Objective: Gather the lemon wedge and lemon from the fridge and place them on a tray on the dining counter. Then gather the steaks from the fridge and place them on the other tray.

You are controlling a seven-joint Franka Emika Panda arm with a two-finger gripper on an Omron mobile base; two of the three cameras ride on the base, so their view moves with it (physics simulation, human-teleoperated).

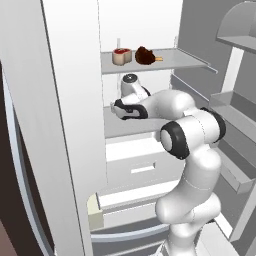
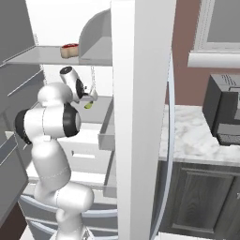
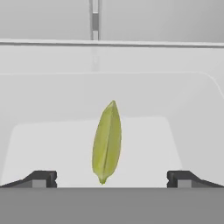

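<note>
A yellow-green lemon wedge (image 3: 107, 142) lies on the white floor of the fridge's middle shelf (image 1: 131, 127), pointing away from the hand. My gripper (image 3: 111, 177) is open, one fingertip (image 3: 41, 178) on each side of the wedge's near end, not touching it. The right base view shows the gripper (image 2: 92, 97) tilted down just above the wedge (image 2: 88, 105). On the upper shelf (image 1: 175, 59) sit a red-topped tan piece that looks like a steak (image 1: 121, 55) and a dark brown piece of meat (image 1: 146, 55). The lemon, the trays and the dining counter are out of view.
The open fridge doors flank the arm: one tall white door (image 1: 55, 125) at left, one with grey door bins (image 1: 235, 100) at right. White drawers (image 1: 140, 167) lie below the middle shelf. Beside the fridge are a marble counter (image 2: 197, 133) and a dark appliance (image 2: 225, 115).
</note>
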